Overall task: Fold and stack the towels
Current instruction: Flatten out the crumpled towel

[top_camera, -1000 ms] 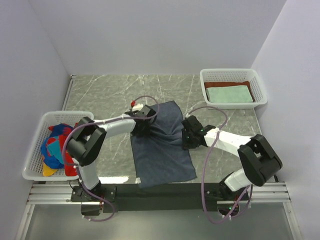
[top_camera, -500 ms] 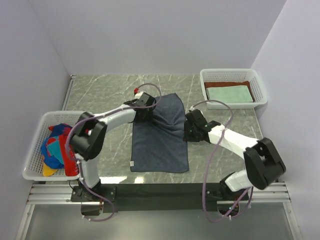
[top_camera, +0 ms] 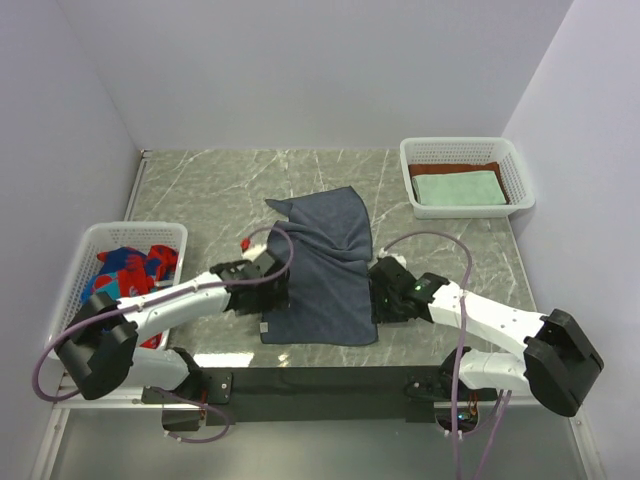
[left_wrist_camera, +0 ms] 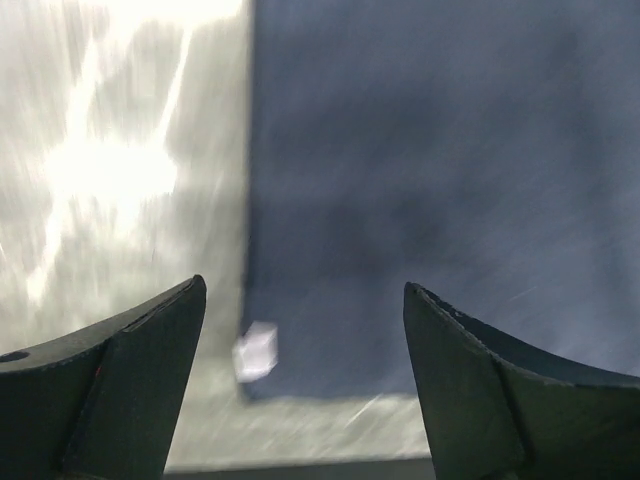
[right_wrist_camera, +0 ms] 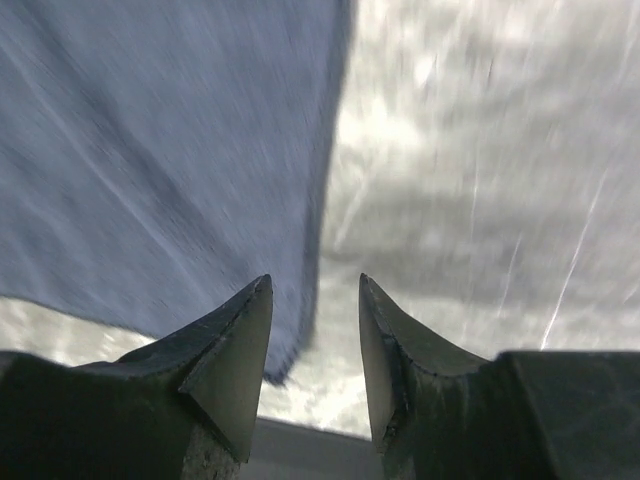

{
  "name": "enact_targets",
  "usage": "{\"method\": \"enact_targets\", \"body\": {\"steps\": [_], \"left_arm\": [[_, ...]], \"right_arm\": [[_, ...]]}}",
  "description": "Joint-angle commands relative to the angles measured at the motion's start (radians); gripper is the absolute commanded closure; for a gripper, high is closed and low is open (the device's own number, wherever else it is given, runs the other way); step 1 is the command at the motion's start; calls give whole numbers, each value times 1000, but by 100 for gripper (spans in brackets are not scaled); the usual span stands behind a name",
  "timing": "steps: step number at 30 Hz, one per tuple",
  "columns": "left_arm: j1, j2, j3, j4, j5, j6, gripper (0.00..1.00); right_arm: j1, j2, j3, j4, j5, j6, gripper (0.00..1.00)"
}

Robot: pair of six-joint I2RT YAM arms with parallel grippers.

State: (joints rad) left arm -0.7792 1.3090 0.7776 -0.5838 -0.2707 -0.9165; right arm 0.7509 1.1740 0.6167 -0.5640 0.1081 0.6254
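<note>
A dark slate-blue towel (top_camera: 320, 265) lies spread on the marble table, wrinkled at its far end. My left gripper (top_camera: 264, 300) is open and empty over the towel's near left corner, where a white tag (left_wrist_camera: 256, 350) shows. My right gripper (top_camera: 378, 303) is open and empty over the towel's near right corner (right_wrist_camera: 290, 360). The towel fills most of the left wrist view (left_wrist_camera: 440, 180) and the left part of the right wrist view (right_wrist_camera: 160, 150). A pale mint-green towel (top_camera: 459, 187) lies on a rust-brown towel (top_camera: 497, 168) in the right basket. Bright patterned towels (top_camera: 125, 268) lie in the left basket.
A white mesh basket (top_camera: 520, 178) stands at the far right. Another white mesh basket (top_camera: 70, 300) stands at the left edge. The table's near edge and a black rail (top_camera: 330, 382) run just below both grippers.
Both grippers let go of the towel and moved toward me, from partway along its sides toward its near corners. The towel's near part now lies flat.
</note>
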Motion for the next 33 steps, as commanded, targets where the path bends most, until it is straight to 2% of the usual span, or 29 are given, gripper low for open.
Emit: {"method": "enact_targets", "body": {"steps": [1,7,17,19,26,33], "left_arm": [[-57,-42,-73,-36,54,-125,15],[-81,-50,-133,-21,62,-166,19],[-137,35,-127,-28,60,-183,26],[-138,45,-129,-28,59,-183,28],[-146,78,-123,-24,57,-179,42],[-153,88,-124,-34,57,-183,64]], "right_arm": [[57,-30,-17,-43,10,88,52],[128,-5,-44,-30,-11,146,52],[205,55,-57,-33,-13,224,54],[208,61,-60,-31,-12,226,57],[211,58,-49,-34,1,221,76],[211,49,-58,-22,4,224,86]]}}
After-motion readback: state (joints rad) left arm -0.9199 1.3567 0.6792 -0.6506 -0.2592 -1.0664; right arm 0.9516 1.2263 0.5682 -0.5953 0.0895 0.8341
